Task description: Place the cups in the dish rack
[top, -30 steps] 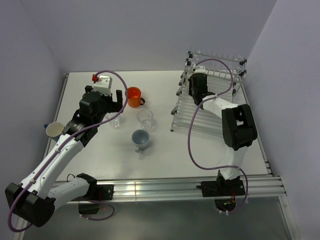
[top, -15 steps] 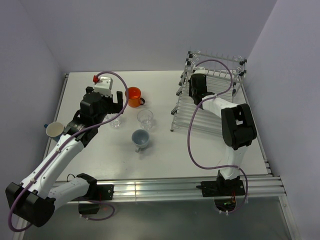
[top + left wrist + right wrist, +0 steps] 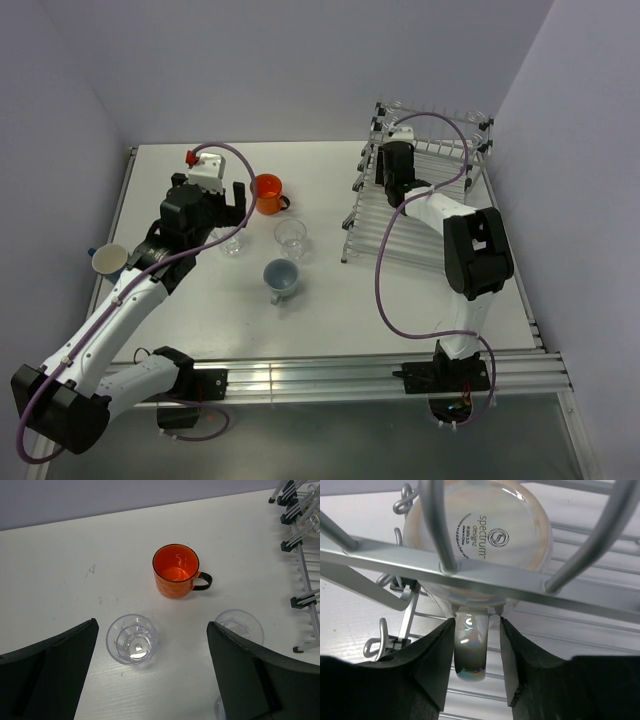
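My left gripper (image 3: pixel 228 213) is open and empty, hovering over a clear glass tumbler (image 3: pixel 232 243). In the left wrist view that tumbler (image 3: pixel 132 640) stands just inside the left finger of the gripper (image 3: pixel 151 630). The orange mug (image 3: pixel 175 570) is beyond it and a second tumbler (image 3: pixel 239 625) is by the right finger. The blue mug (image 3: pixel 280 277) stands nearer the front. My right gripper (image 3: pixel 390 180) is inside the dish rack (image 3: pixel 440 200). Its fingers loosely flank the handle of a pearly white mug (image 3: pixel 477 545) lying upside down on the rods, with a gap on the right side.
A pale cup (image 3: pixel 108 260) with a small blue part sits at the table's left edge. The rack's wire rods (image 3: pixel 440 525) cross closely in front of the right wrist. The rack's corner (image 3: pixel 302 600) lies right of the left gripper.
My right gripper has shifted slightly toward the far side of the rack. The left arm and the cups on the table have not visibly moved.
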Robot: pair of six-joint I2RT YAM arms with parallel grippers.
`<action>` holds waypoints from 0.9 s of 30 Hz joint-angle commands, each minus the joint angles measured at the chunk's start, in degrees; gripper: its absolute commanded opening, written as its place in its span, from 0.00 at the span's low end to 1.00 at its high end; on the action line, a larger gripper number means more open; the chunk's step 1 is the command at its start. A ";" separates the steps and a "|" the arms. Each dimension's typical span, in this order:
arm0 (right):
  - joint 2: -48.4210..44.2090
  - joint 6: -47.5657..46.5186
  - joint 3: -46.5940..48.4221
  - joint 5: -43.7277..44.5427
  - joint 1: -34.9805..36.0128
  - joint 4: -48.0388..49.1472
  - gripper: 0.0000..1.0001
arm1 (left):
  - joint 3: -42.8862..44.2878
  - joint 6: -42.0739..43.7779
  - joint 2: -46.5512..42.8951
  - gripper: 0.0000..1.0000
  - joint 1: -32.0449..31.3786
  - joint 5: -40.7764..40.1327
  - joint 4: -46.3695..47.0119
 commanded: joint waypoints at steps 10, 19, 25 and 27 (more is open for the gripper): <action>-4.53 0.35 -0.70 1.69 0.26 4.45 0.61 | -0.56 -0.06 -0.67 0.99 0.18 1.01 2.28; -14.02 -1.14 -8.07 -1.21 2.55 3.05 0.76 | -1.17 -1.29 -1.46 0.99 0.18 1.80 1.84; -23.16 0.34 -12.30 -2.26 3.16 -2.48 0.98 | 0.23 -1.82 -0.85 0.99 0.27 4.52 -1.14; -27.27 0.44 -13.53 -2.70 3.16 -4.76 0.99 | 1.54 -1.73 0.03 0.99 0.27 6.01 -3.51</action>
